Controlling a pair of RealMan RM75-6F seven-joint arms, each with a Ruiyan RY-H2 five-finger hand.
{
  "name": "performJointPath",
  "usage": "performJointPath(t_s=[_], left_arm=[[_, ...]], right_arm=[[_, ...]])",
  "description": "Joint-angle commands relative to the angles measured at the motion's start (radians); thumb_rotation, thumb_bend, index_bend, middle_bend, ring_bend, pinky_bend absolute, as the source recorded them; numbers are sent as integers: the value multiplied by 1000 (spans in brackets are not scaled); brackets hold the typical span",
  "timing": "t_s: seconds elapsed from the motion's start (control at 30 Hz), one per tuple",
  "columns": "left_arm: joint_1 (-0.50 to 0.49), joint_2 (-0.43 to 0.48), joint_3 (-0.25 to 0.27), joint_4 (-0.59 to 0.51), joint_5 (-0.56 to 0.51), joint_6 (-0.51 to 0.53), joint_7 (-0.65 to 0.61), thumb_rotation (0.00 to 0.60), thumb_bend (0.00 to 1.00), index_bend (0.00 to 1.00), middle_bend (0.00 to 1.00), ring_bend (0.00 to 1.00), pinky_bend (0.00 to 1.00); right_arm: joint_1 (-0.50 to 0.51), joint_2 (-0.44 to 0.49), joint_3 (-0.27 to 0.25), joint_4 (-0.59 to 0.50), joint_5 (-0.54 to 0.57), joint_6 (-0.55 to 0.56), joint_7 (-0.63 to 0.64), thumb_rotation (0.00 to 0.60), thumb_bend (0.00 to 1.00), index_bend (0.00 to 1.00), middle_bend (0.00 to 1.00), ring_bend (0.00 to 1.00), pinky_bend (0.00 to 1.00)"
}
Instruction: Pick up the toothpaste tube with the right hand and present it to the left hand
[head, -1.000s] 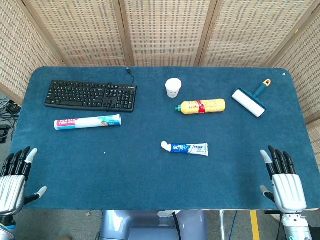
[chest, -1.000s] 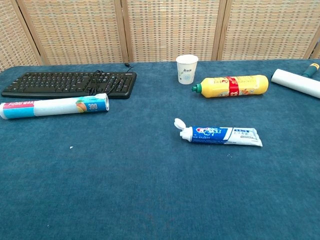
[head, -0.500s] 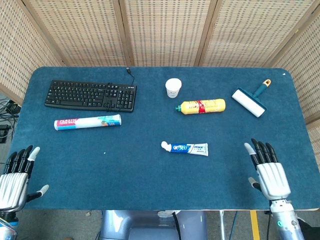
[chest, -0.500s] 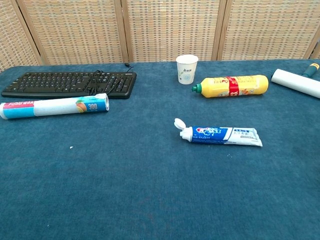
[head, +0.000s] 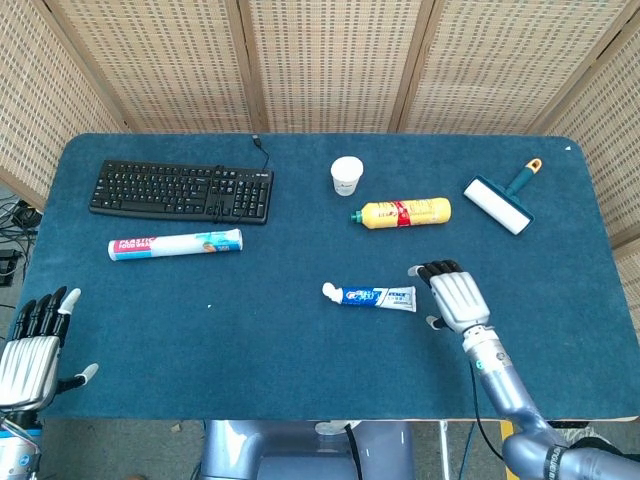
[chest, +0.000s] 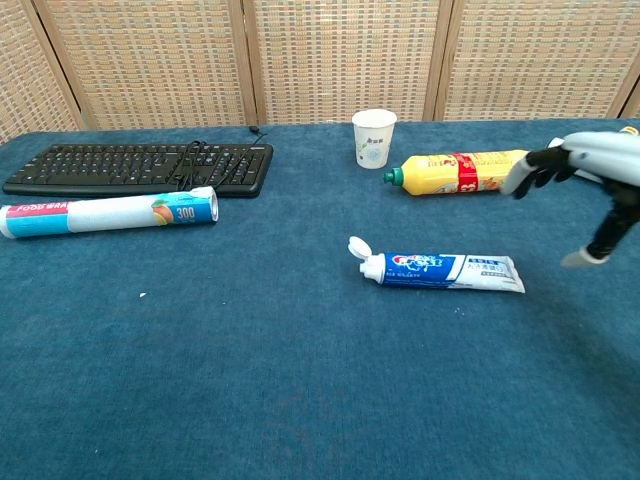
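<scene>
The right hand (head: 455, 296) hangs over the blue desk (head: 300, 350) with its fingers (chest: 530, 172) spread and a little bent, holding nothing. The tube (head: 372, 296) lies flat on the desk just beyond those fingertips, toward the left hand's side, its crimped end nearest them and its open white cap pointing away. From the chest view the hand is plainly raised above the cloth, thumb hanging down, and not touching the tube (chest: 442, 269). Past the fingers, farther from the robot, a yellow bottle (head: 403, 212) lies on its side, with a white cup (head: 346, 175) standing just beyond its green cap. A lint roller (head: 503, 199) lies off toward the far corner on the right hand's outer side. The left hand (head: 30, 345) sits at the near edge of the desk, well apart from everything, fingers open and empty. Ahead of its fingers lies a roll (head: 175, 243), and beyond that a black keyboard (head: 182, 191).
</scene>
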Motion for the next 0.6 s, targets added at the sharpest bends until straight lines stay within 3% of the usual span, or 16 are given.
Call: performJointPath(t_s=[0.03,0.3,0.6], left_arm=[[-6,-3,-5,1,-15,-9,3,600,0,0,0,0,0],[-20,-11,-14,8,-51,-28,12,600,0,0,0,0,0],[-28,-6,-13,8,-68,-35,0,600,0,0,0,0,0]], right_arm=[[87,-87,31,56,141,-66,-85,600,193,307,367,260,250],[165,-193,15,142,269,-84,-167,600,269,344,410,304,250],[206,-269,7,192,304,-54,-165,600,305,357,426,310,262]])
